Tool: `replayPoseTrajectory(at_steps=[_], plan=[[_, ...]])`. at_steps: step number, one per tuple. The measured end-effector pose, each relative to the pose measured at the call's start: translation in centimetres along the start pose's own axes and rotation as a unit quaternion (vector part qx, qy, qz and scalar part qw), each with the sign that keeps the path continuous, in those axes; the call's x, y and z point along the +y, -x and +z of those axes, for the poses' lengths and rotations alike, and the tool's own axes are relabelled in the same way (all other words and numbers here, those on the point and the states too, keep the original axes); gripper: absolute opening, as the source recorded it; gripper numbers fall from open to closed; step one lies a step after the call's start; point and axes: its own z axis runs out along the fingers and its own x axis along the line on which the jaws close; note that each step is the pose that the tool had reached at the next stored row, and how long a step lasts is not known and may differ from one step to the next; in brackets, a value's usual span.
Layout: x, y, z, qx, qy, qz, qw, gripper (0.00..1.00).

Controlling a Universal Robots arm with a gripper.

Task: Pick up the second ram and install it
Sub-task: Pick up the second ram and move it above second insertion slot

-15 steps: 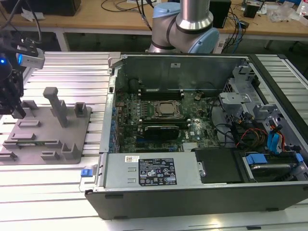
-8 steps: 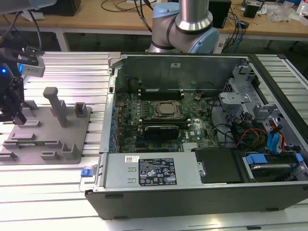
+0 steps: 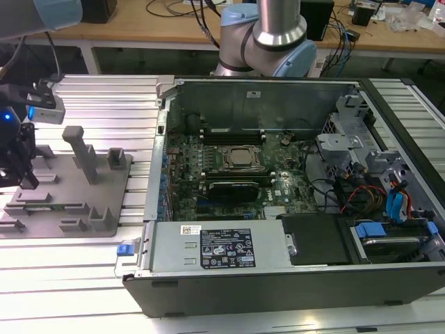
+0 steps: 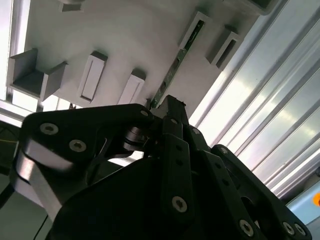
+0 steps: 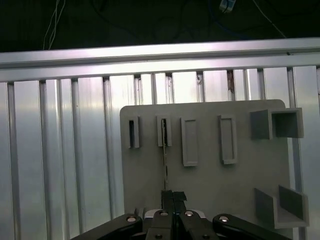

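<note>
The second ram [image 5: 165, 155] is a thin green stick standing on edge in a slot of the grey fixture plate [image 5: 210, 185]. In the exterior view it lies along the plate's front [image 3: 42, 204], at that view's left. My gripper [image 5: 173, 196] hangs over one end of the stick, black fingertips [image 4: 172, 107] pressed together with no gap showing. In the exterior view the gripper [image 3: 28, 182] sits slightly above the plate. Whether the fingers touch the second ram I cannot tell. The stick [image 4: 177, 60] runs from the fingertips toward a raised holder.
The open computer case [image 3: 292, 278] lies to the exterior view's right of the plate, with the motherboard [image 3: 229, 174], processor [image 3: 241, 158] and a black card [image 3: 236, 188] inside. Grey posts [image 3: 83, 153] rise from the fixture plate. Ribbed aluminium table [image 5: 60, 150] surrounds it.
</note>
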Motion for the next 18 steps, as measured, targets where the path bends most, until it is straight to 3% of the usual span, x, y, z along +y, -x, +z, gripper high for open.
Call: replayPoseTrajectory(at_steps=[5, 14, 18], plan=[[0.07, -0.47, 1.08, 0.0001, 0.0001, 0.000, 1.0000, 0.08], [0.70, -0.58, 2.25, 0.0002, -0.0009, -0.007, 1.0000, 0.08], [0.70, -0.62, 3.12, 0.0003, -0.0009, -0.010, 1.0000, 0.08]])
